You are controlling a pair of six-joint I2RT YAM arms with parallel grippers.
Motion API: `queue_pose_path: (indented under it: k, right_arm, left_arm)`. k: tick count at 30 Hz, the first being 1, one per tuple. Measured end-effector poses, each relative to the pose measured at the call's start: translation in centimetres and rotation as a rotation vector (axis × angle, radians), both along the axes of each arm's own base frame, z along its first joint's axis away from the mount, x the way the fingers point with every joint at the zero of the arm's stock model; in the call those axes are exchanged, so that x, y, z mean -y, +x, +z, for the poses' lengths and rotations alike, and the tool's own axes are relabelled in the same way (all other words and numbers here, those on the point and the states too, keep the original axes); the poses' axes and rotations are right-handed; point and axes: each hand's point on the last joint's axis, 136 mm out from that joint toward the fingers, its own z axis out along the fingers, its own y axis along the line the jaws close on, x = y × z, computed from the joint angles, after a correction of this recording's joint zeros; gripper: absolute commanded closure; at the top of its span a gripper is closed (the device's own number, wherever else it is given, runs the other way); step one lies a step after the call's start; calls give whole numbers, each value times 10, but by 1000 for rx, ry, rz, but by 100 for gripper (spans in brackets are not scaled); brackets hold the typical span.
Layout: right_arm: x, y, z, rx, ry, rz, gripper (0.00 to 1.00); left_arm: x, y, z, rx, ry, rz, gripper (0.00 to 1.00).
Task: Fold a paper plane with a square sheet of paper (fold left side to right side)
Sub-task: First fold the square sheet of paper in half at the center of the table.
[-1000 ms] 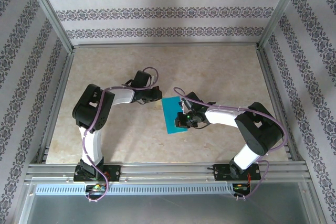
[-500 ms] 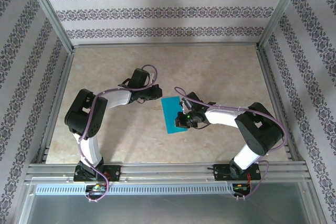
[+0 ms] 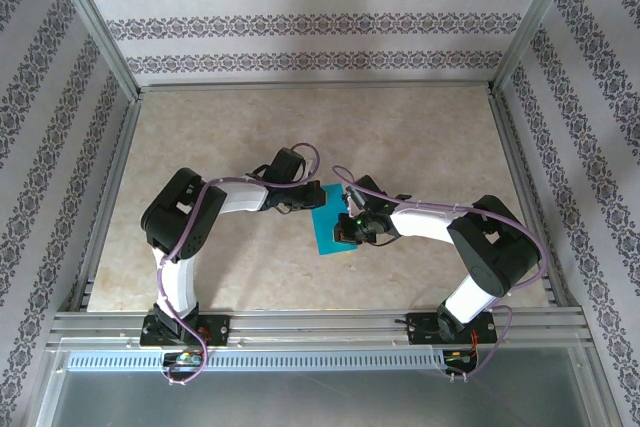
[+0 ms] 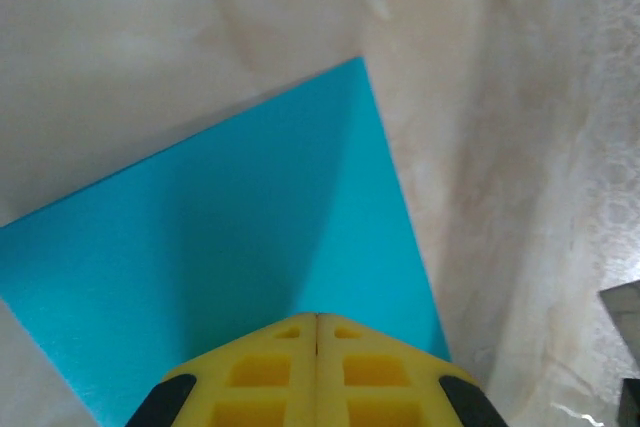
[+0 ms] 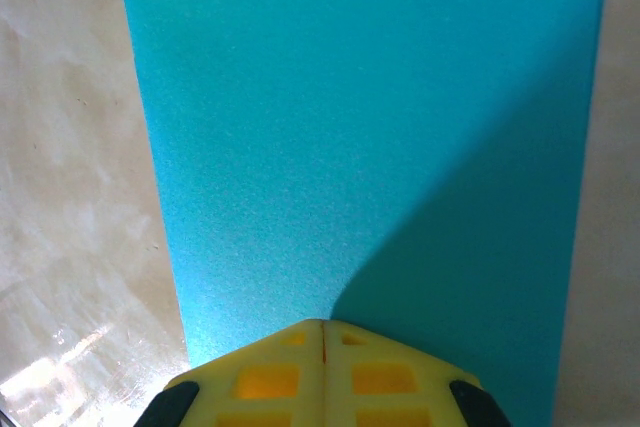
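Left tool [image 3: 311, 196]: yellow fingers shut tight, nothing between them. Its tip sits over the blue sheet of paper [image 3: 328, 222] near the sheet's far left corner. In the left wrist view the tool's shadow runs right up to the tip, so it looks pressed down, but contact is not certain.

Right tool [image 3: 346, 232]: also shut, with no gap at the seam. It rests on the sheet's near part, about midway across.

In the right wrist view the sheet stretches ahead of the tool as a tall, narrow rectangle. The strip under the fingertips is hidden. Whether it is one layer or two cannot be told.

A grey piece [image 4: 622, 312] right of the left tool is cut off and unidentifiable.

The beige marbled surface [image 3: 420, 137] surrounds the sheet. Patterned walls [image 3: 300, 17] stand well beyond both tools.
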Motion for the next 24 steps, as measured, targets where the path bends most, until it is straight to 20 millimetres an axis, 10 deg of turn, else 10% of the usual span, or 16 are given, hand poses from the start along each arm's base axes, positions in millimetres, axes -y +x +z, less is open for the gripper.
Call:
queue_pose_path:
  k: [24]
  right_arm:
    - [-3,12,0,53,0,-14,100]
  left_arm:
    - [-26,41,-4,21,27,54,97]
